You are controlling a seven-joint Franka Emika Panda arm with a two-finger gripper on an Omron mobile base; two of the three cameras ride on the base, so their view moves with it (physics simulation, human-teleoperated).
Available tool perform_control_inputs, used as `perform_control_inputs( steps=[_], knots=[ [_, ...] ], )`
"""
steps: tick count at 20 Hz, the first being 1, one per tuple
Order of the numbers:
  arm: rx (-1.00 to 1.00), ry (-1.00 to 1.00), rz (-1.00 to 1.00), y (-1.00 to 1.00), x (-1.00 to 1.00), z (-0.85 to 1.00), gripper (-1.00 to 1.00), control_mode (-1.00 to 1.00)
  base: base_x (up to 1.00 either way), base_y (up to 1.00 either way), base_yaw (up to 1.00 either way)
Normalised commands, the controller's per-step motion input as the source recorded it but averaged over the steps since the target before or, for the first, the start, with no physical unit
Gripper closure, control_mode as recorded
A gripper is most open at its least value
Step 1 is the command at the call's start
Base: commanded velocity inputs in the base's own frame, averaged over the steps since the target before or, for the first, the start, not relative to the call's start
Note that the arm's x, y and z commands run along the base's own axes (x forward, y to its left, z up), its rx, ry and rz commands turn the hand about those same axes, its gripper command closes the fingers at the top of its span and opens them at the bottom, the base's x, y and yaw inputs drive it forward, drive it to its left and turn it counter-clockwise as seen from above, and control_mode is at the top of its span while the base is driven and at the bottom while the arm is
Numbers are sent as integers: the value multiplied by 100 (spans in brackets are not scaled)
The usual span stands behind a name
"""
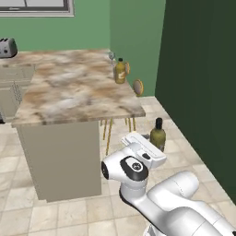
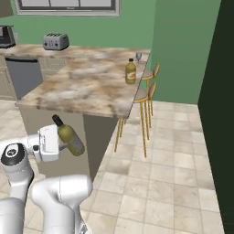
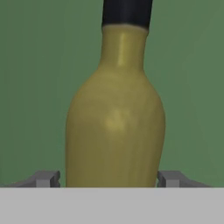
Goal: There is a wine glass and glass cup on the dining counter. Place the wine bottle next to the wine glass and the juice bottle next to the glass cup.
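The gripper was clamped on the lower body of the wine bottle, one finger on each side, holding it in the air below the level of the dining counter. On the counter's far end stood the juice bottle, with what appeared to be the wine glass just behind it.
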Motion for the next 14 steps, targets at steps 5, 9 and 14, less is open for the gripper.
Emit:
perform_control_inputs(
  steps=[5,9,14],
  knots=[
    [0,0,0,0,0,0,100,100,30,-65,0],
    [0,0,0,0,0,0,100,100,34,-63,0],
    [0,0,0,0,0,0,100,100,44,-58,0]
  ],
)
